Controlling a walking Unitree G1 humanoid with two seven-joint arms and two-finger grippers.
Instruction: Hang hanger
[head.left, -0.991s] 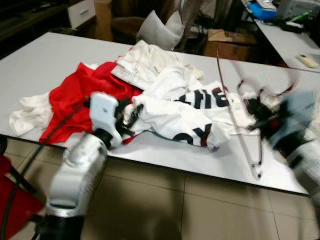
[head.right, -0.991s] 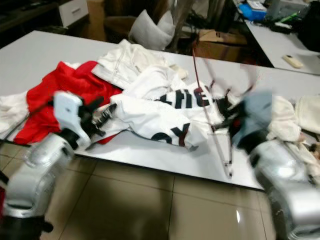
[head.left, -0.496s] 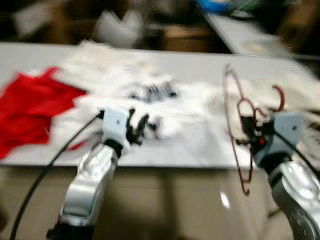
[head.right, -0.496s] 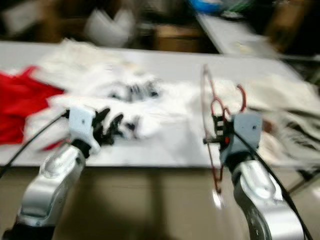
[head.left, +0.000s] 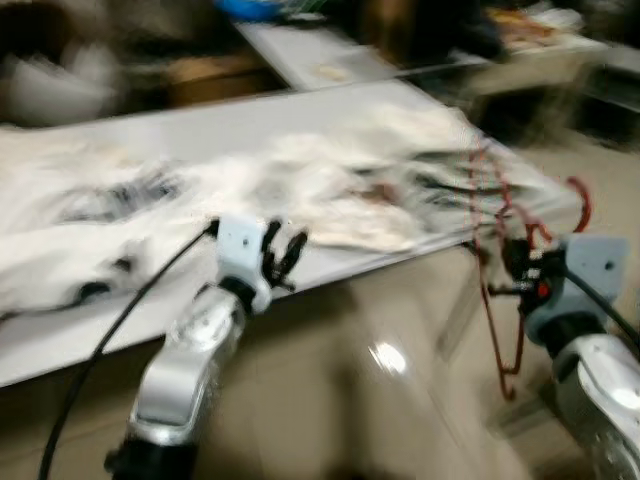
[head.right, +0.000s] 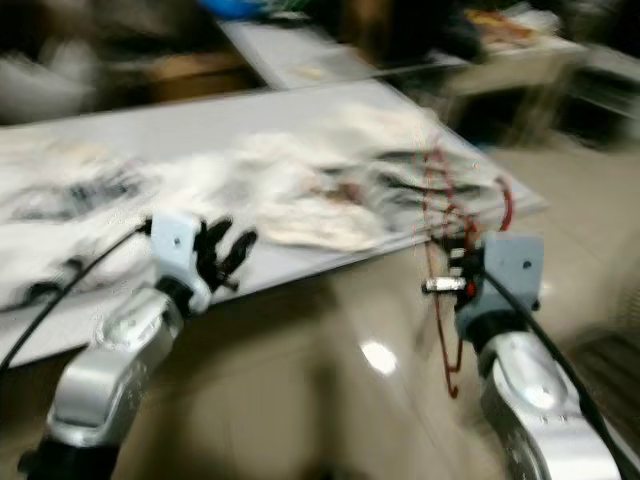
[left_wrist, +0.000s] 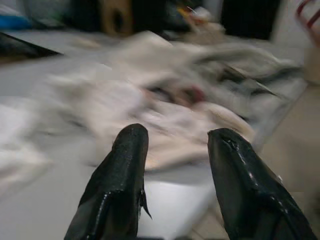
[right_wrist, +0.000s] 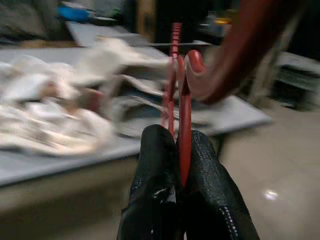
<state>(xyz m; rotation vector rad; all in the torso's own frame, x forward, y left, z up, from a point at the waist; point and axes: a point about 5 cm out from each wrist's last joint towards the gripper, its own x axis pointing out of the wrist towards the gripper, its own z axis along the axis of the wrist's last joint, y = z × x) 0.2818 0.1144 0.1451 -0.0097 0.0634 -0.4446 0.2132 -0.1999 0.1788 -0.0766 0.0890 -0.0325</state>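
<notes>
Jaws: right gripper (right_wrist: 181, 172) clenched on the red hanger (head.left: 497, 262); left gripper (left_wrist: 176, 150) released, both black fingers (left_wrist: 125, 165) spread with nothing between them.
Hanger: thin red wire, pinched at its neck between the right fingers, clear of the table; its hook (head.left: 579, 198) curls up at about 1 o'clock from the gripper, its frame hangs down past the table edge toward the floor at 6 o'clock.
Right arm: silver, rising from the lower right corner of the head views; the gripper sits off the table's near right corner, above the floor.
Left arm: silver, reaching up from the lower left; its gripper hovers at the near edge of the table (head.left: 330, 105), fingers pointed toward the clothing, touching none of it that I can tell.
Cable: black cable (head.left: 120, 320) runs from the left wrist down toward 7 o'clock.
Clothing: heap of white garments (head.left: 330, 185) with dark markings spread across the tabletop, at 10 to 12 o'clock from the hanger; blur hides the details.
Table: pale grey, long, crossing the head views from the left edge to the right corner.
Floor: glossy beige tile floor (head.left: 400, 400) with a bright glare spot, under both grippers.
Background: second pale table (head.left: 300, 50) at 12 o'clock, dark clutter beyond it, too smeared to identify.
</notes>
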